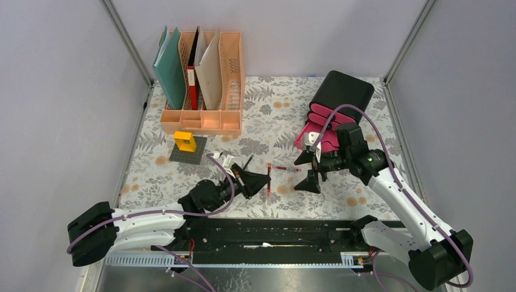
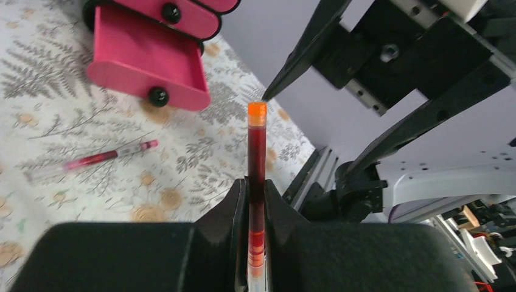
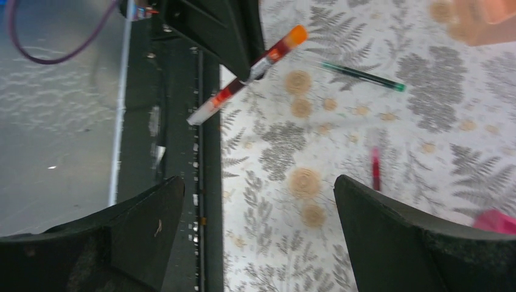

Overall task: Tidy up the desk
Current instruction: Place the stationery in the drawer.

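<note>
The left claw [image 2: 256, 193] is clamped on a red pen [image 2: 257, 146] with an orange cap, and the worktop [image 1: 274, 103] spreads beneath both claws. The right claw [image 3: 258, 182] hovers near that pen with its jaws wide apart and nothing between them. Under it lies what looks like a blurred pink pen [image 3: 375, 169], with a green pen [image 3: 364, 76] farther off.
</note>
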{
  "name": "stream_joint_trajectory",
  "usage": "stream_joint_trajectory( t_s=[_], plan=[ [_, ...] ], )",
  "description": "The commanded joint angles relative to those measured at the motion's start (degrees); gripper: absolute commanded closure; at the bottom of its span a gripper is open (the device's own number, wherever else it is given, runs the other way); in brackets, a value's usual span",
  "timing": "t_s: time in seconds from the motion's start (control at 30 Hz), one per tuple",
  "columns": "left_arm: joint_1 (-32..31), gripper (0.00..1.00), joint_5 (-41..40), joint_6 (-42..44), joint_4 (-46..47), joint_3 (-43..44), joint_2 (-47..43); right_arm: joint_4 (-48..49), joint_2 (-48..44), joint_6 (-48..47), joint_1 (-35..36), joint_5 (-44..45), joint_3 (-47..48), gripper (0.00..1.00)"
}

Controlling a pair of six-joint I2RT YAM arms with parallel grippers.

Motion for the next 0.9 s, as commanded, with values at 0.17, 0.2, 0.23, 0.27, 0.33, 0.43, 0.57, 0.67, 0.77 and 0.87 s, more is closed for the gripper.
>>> stream_joint_trajectory(
  t_s=[0.17,0.2,0.23,0.27,0.33,0.43,0.57,0.67,0.77,0.87],
  plan=[
    [-2.72,1.0,-1.78,0.96,18.93,2.69,6.89,9.28,1.29,11.92,-0.41,-14.3,-4.91,0.0],
    [-3.06,1.0,-2.26,1.33,19.43,3.12,7.4,11.12,1.27,14.32,-0.49,-13.92,-5.49,0.0],
    [-3.36,1.0,-2.63,1.64,19.84,3.58,8.0,13.52,1.3,16.9,-0.42,-13.43,-6.14,0.0],
    [-3.7,1.0,-2.96,1.91,20.26,3.95,8.52,16.14,1.3,19.57,-0.49,-12.25,-6.71,0.0],
    [-4.24,1.0,-3.71,2.3,20.97,4.78,9.66,19.91,1.15,23.94,-0.41,-11.1,-7.66,0.0],
    [-4.83,1.0,-4.67,2.68,22.47,5.48,11.24,23.59,1.05,28.0,-0.47,-11.86,-8.94,0.0],
    [-5.36,1.0,-5.77,2.78,25.46,6.02,12.92,26.75,1.14,30.79,-0.42,-13.97,-10.13,0.0],
    [-5.76,1.0,-6.8,2.65,27.06,6.51,14.12,28.05,1.54,32.07,-0.43,-15.51,-10.42,0.02],
    [-6.06,1.0,-7.45,2.53,28.9,6.68,15.25,29.59,1.43,33.31,-0.41,-15.64,-10.85,0.05],
    [-6.26,1.0,-7.69,2.35,30.12,7.16,16.6,31.8,1.56,34.53,-0.42,-16.02,-11.61,0.1]
  ],
)
